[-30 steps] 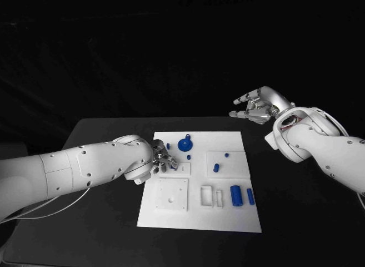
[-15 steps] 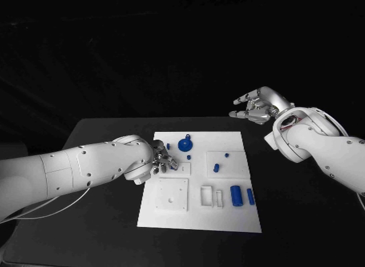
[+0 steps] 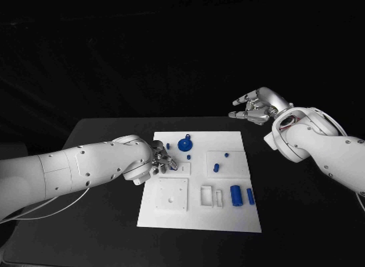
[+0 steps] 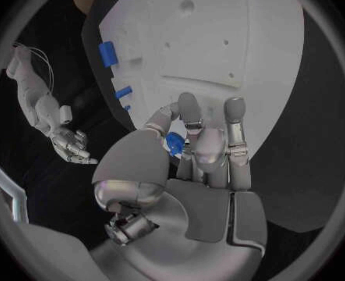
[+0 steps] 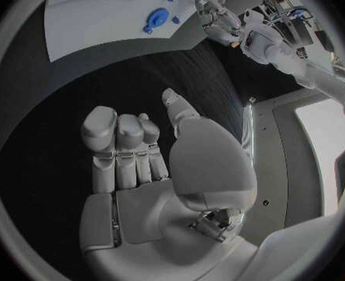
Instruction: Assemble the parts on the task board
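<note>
Now our left robot hand (image 4: 199, 150) pinches a small blue plastic part (image 4: 174, 143) over the white task board (image 3: 200, 217) at nine o'clock; our right robot hand (image 3: 256, 107) hangs loosely curled, holding nothing.

Two glossy white arms (image 3: 70, 167) are seen, dotted with small screws, each ended by a silver hand (image 3: 258, 105); thin pale cables are trailed.

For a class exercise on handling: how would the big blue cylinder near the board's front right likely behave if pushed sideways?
The big blue cylinder lies on its side, so it would probably roll. It looks rigid and smooth, likely slippery. Its seat on the task board may check it; unclear.
</note>
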